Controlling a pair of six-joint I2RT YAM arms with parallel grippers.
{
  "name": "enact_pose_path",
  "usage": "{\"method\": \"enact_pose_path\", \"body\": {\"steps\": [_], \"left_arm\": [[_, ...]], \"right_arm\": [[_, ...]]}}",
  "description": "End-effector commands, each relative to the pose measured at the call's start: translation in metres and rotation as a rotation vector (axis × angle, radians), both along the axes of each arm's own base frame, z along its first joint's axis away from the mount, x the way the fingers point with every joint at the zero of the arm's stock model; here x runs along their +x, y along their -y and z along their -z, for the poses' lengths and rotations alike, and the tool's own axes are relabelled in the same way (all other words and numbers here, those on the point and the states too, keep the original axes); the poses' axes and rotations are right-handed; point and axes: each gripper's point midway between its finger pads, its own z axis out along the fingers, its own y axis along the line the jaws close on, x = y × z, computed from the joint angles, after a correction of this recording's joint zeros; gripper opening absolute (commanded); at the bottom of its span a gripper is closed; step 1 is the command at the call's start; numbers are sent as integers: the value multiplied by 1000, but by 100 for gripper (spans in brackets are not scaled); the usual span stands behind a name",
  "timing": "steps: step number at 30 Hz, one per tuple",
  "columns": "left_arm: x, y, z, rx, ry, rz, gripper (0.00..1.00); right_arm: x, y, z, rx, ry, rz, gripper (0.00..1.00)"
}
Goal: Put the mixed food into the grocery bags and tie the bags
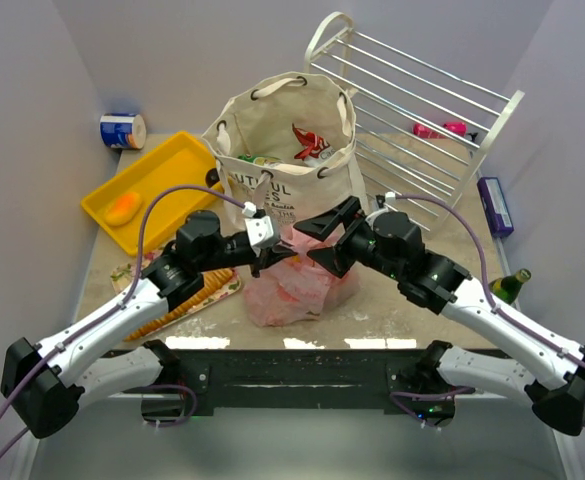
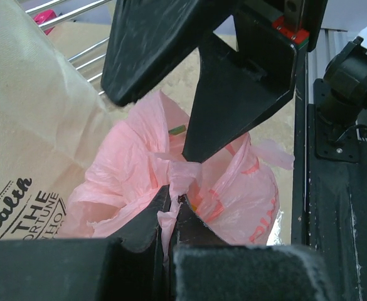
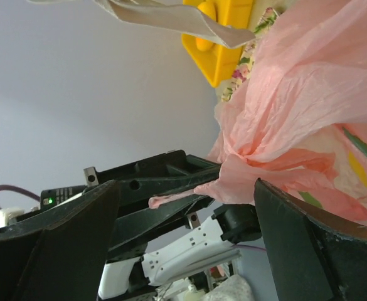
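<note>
Pinching a twisted ear of the thin translucent pink plastic bag [image 1: 297, 285] near the front edge of the tabletop [image 1: 397, 300], the left gripper [image 1: 269, 258] is clenched; the right gripper [image 1: 324, 240] gapes, released. Knot seemingly unfinished; cream canvas tote [image 1: 237, 125] behind holds packets [image 1: 310, 140], untied; an orange fruit [image 1: 122, 208] lies on the yellow plastic tray [image 1: 172, 160]

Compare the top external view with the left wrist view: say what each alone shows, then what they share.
Only the top external view shows the yellow tray, the blue-and-white can and the green bottle. Only the left wrist view shows up close the left fingers shut on a twisted strip of the pink plastic bag. Both show that bag, the lettered canvas tote and the wire rack.
</note>
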Motion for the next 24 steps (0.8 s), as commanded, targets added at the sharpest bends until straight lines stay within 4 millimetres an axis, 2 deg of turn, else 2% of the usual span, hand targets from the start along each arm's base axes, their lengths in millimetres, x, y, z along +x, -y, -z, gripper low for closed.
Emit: {"method": "enact_pose_path", "body": {"steps": [1,13,24], "left_arm": [[5,4,-20,-8,81,-20,0],[2,8,-18,11,104,-29,0],[-8,15,-11,50,110,-23,0]], "right_arm": [[-1,-4,-6,43,-5,-12,90],[1,-8,31,-22,-75,-4,89],[10,-21,32,23,-70,0,86]]}}
